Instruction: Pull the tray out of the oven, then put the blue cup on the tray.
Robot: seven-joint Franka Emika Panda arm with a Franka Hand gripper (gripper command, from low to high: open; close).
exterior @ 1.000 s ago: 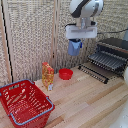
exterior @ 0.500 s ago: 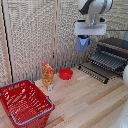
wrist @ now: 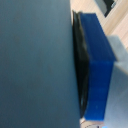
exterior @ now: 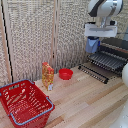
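Observation:
In the exterior view my gripper [exterior: 93, 41] is shut on the blue cup [exterior: 92, 47], holding it in the air just above the near left corner of the tray [exterior: 109, 61]. The tray is a dark wire rack, slid out of the oven [exterior: 121, 46] over the dropped-open door [exterior: 94, 73]. The wrist view is almost filled by the blue cup [wrist: 97, 65], with a black finger pad [wrist: 80, 75] pressed against it.
A shallow red bowl [exterior: 65, 74] sits on the wooden table to the left of the oven door in the exterior view. An orange bottle [exterior: 47, 76] stands further toward the exterior view's left, and a red wire basket [exterior: 25, 102] fills the near left corner. A slatted screen stands behind.
My gripper has carried the blue cup toward the exterior view's right, from above the red bowl's side to over the tray's near edge.

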